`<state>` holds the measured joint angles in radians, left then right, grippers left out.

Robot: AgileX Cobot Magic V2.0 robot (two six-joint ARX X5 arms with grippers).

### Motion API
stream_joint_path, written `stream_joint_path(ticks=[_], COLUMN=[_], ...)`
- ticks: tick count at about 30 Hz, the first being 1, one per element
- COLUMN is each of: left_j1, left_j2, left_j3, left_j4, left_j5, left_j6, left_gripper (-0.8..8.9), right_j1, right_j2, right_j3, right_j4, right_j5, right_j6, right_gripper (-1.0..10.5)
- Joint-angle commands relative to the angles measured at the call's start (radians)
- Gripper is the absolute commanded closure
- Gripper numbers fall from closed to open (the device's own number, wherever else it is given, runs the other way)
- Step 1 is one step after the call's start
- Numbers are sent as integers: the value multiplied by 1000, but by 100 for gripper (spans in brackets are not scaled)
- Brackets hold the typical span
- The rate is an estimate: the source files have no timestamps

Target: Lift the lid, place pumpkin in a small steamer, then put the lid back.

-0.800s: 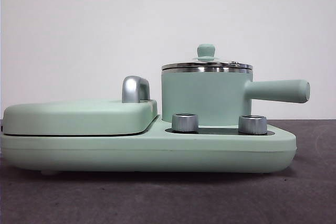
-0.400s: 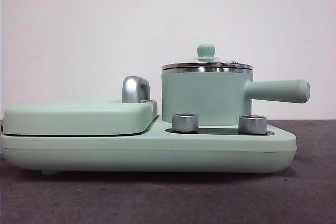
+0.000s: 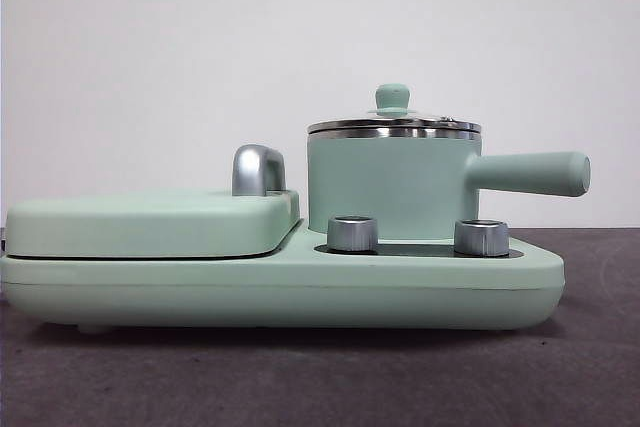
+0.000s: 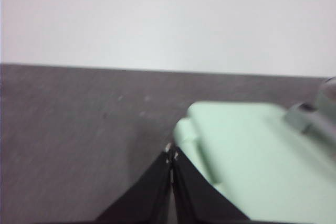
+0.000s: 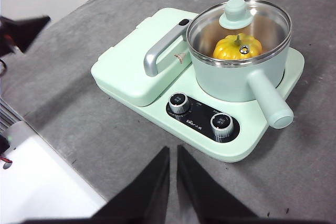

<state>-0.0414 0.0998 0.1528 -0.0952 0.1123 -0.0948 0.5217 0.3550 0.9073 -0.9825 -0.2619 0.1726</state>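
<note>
Glass lid on small steamer, pumpkin inside; both grippers pressed together

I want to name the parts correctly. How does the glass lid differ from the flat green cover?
The glass lid is round and clear, showing the pumpkin beneath; the flat green cover is roughly rectangular and opaque. The lid has a small mint knob, the cover a long chrome handle. The lid sits higher, on the small steamer. Both are closed.

Pumpkin inside small steamer, lid on (right end effector closed, apart).
</note>
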Motion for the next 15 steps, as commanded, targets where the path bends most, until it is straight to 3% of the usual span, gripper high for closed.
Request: stream_joint_path(ticks=[1, 8, 15], left_j1=[24, 71, 70], left_j2=[-10, -60, -97], left_j3=[-56, -140, -140], left_j4=[21, 3, -93], left_j5=[-66, -72, -72], left_j6=[-5, -23, 17], left_gripper=[808, 808, 808], right_j1=[5, 5, 5], right_j2=[2, 2, 2], right_j3=[8, 8, 8], right_j4=[10, 10, 10], right_j5=[0, 0, 0], right_j6=[-2, -2, -2], right_gripper=[926, 926, 926])
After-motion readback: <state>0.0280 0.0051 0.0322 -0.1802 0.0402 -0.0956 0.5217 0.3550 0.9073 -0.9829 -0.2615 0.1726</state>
